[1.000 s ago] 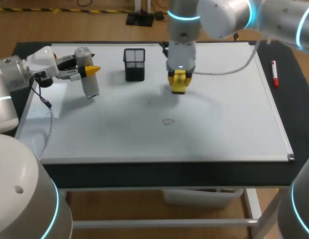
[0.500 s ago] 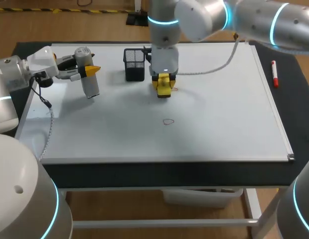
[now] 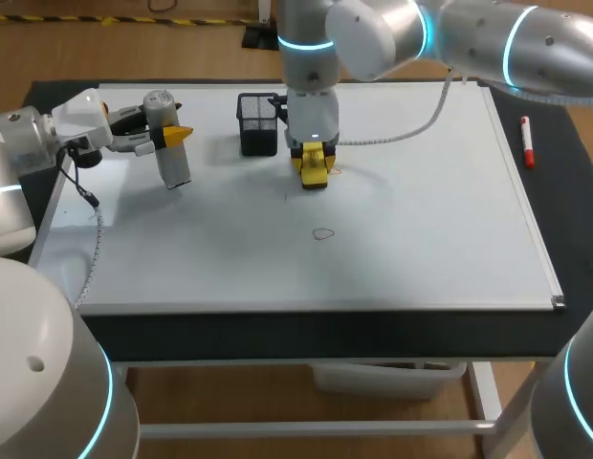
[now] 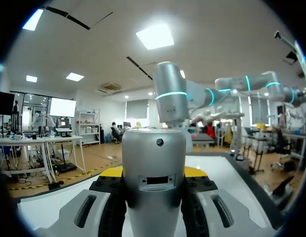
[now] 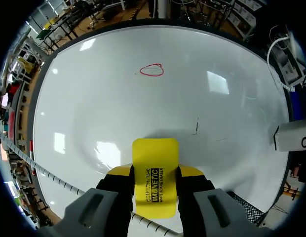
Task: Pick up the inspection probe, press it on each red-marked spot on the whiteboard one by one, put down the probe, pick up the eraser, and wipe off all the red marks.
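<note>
My right gripper (image 3: 314, 164), clamped on the yellow eraser (image 5: 154, 175), has shifted closer to the mesh holder (image 3: 258, 122), left gripper (image 3: 167, 135) pinching the probe (image 4: 154, 173) unmoved, red marker (image 3: 527, 141) seen overhead and from the right wrist.

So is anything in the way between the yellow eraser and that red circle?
No. Only bare whiteboard lies between the eraser in the right gripper and the red circle. The mesh cup stands off to the side.
</note>
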Controlling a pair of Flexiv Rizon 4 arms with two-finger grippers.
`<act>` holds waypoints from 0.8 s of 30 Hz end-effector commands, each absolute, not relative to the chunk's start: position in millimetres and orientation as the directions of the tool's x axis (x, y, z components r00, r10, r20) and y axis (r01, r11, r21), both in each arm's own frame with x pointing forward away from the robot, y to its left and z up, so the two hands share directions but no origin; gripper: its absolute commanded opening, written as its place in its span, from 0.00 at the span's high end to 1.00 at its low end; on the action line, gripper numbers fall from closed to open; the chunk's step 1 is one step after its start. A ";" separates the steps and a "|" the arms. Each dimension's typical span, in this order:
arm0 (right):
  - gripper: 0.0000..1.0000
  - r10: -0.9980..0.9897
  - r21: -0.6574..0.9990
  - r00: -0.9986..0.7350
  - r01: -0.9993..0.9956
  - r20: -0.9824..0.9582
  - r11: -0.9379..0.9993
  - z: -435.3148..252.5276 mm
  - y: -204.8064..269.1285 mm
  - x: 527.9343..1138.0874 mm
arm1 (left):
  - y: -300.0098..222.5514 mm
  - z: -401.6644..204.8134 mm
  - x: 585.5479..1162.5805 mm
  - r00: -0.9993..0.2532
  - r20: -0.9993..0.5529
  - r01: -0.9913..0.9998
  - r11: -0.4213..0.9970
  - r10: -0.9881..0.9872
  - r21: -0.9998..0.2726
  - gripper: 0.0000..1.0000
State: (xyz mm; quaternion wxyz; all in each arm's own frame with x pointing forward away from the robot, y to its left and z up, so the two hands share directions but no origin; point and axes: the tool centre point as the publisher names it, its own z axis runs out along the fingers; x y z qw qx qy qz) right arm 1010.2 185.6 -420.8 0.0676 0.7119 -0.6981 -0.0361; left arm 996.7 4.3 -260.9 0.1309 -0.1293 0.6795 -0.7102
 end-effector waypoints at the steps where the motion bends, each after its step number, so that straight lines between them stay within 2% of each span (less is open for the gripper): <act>1: 1.00 -0.999 0.143 0.020 -0.990 0.040 -0.014 -420.6 181.9 1009.4 | 4.0 -259.2 996.8 -0.932 0.007 0.008 -0.040 -0.362 -0.999 1.00; 24: 1.00 -0.997 0.140 -0.065 -0.988 0.037 0.069 -426.3 146.4 1005.4 | 4.0 -259.2 996.8 -0.932 0.007 0.008 -0.040 -0.362 -0.999 1.00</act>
